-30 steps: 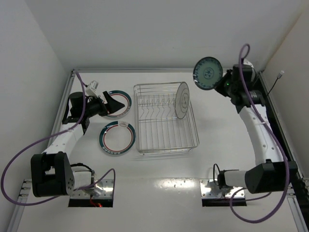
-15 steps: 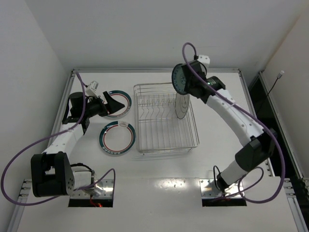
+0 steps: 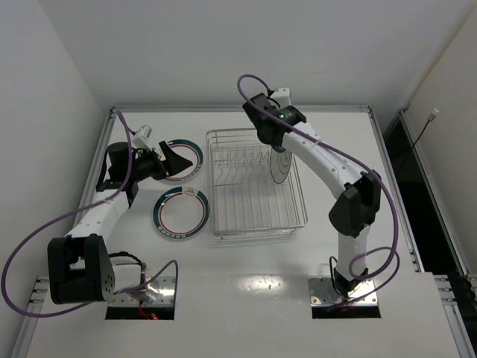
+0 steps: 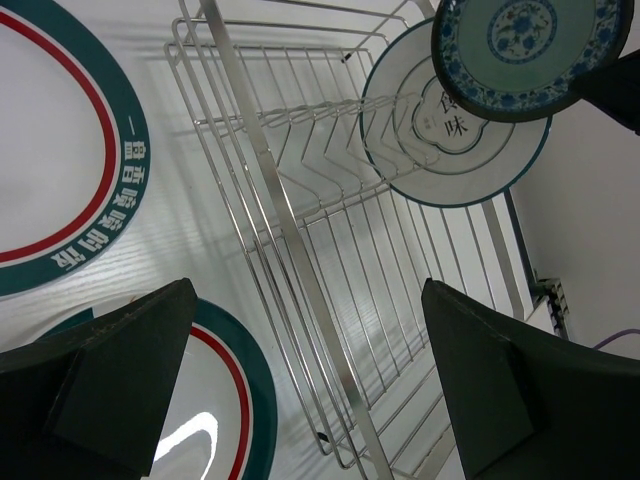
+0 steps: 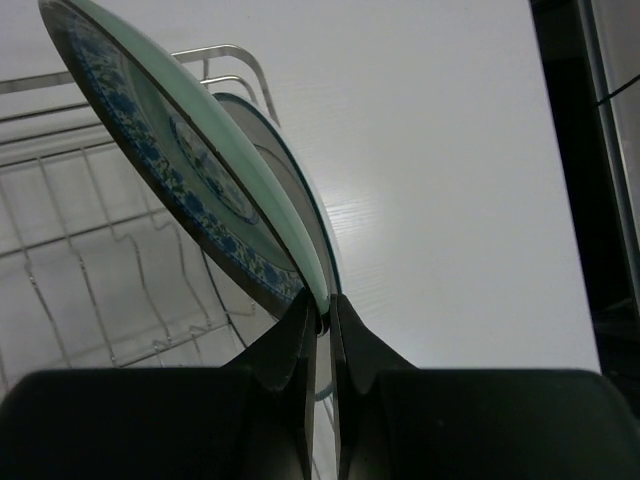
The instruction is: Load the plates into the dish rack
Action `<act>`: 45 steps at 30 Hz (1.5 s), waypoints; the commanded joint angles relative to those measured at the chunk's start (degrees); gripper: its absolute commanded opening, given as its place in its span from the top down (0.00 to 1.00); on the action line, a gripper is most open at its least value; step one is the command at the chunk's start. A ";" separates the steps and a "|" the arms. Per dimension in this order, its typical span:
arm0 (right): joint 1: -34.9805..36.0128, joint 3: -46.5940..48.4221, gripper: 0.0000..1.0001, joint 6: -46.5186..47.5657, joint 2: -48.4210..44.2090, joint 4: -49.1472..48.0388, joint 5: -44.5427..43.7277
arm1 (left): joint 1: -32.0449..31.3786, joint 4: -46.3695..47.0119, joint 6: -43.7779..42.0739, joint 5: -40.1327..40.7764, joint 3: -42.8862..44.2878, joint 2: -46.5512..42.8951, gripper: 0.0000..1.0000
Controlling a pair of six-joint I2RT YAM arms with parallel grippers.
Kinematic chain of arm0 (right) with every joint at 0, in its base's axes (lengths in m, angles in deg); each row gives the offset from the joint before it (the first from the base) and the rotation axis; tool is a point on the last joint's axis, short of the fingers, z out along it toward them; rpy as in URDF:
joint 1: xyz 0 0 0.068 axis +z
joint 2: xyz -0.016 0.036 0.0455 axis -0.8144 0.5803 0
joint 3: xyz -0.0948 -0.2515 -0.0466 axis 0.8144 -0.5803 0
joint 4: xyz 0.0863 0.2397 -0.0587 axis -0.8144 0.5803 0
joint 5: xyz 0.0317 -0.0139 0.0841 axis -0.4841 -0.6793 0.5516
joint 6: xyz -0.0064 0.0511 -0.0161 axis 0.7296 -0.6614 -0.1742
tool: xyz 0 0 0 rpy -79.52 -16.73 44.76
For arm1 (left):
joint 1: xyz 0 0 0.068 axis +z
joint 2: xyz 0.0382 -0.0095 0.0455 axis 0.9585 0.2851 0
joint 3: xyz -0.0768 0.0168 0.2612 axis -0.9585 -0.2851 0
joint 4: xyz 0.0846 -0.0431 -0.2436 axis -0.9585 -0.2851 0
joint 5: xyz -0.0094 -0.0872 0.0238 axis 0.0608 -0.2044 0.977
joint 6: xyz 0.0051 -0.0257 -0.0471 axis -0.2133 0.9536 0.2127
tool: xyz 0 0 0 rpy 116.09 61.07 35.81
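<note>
White tabletop (image 3: 246, 261) bears the rack (image 3: 258, 232). Upper centre, right gripper (image 5: 322, 310) pinches the teal plate (image 4: 525, 45) on edge beside the racked grey plate (image 4: 440, 140), probably for slotting. Left gripper (image 4: 310, 390) gapes wide by two flat plates (image 3: 180, 214).

Mid-table (image 3: 246, 283): rack (image 3: 250, 205). Left of it, flat on the table and apart from each other: far plate (image 3: 192, 155) toward the back, near plate (image 3: 179, 214) in front, just beside the rack's left wall. Over the far plate's left part: left jaws. At the rack's right end: standing plate (image 4: 455, 150), on edge among the prongs. Above the rack's back right part, tilted, close beside the standing plate: held plate (image 4: 525, 45), rim pinched in the right jaws.
</note>
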 commanded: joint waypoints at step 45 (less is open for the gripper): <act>0.28 -9.46 0.80 -5.57 3.13 -3.06 19.59 | -0.14 1.25 -1.02 -0.39 2.69 -0.05 0.05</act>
